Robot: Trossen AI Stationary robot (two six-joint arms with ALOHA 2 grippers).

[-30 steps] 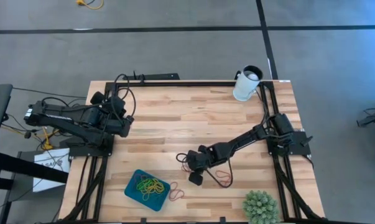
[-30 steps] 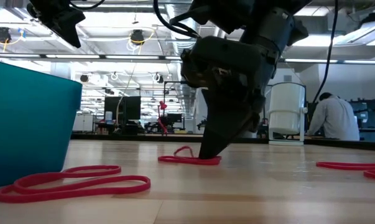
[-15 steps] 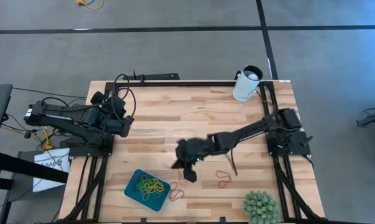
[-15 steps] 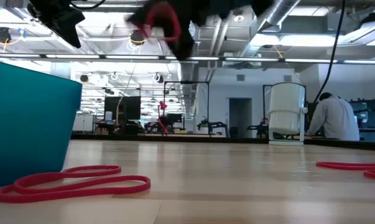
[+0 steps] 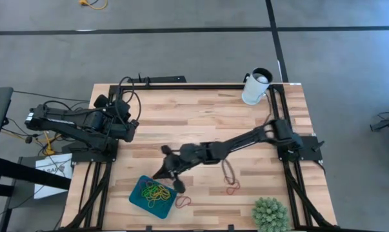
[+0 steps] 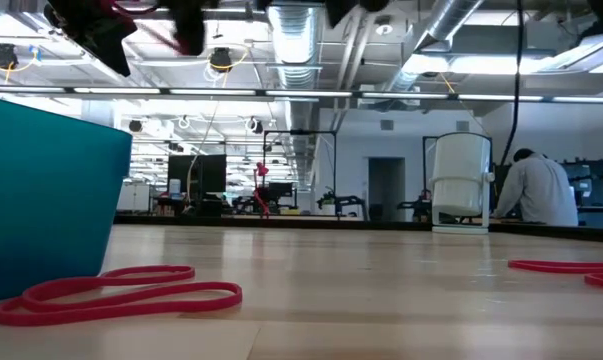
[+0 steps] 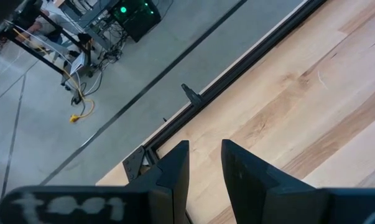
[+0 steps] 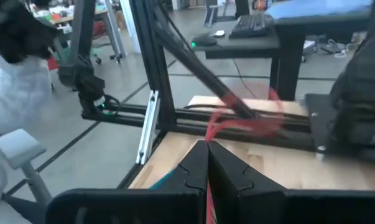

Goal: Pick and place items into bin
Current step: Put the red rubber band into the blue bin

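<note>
1. Since a second ago, right gripper [image 5: 170, 171] has lifted a red band [image 8: 246, 121] and swung left; fingers pinched on it, above the bin [image 5: 137, 198] near the table's front-left corner.
2. Left gripper [image 5: 133, 129], fingers apart on nothing, waits at the left edge.
3. Bin holds several bands; red loops [image 5: 231, 189] on the wood still need picking.

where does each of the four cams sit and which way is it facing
High: overhead, straight down on the table; both arms, right gripper near the bin.
Low: table height, level across; bin, red bands.
Left wrist: over left gripper, table edge.
Right wrist: over right gripper, shut on a red band.
High and low share the bin.
</note>
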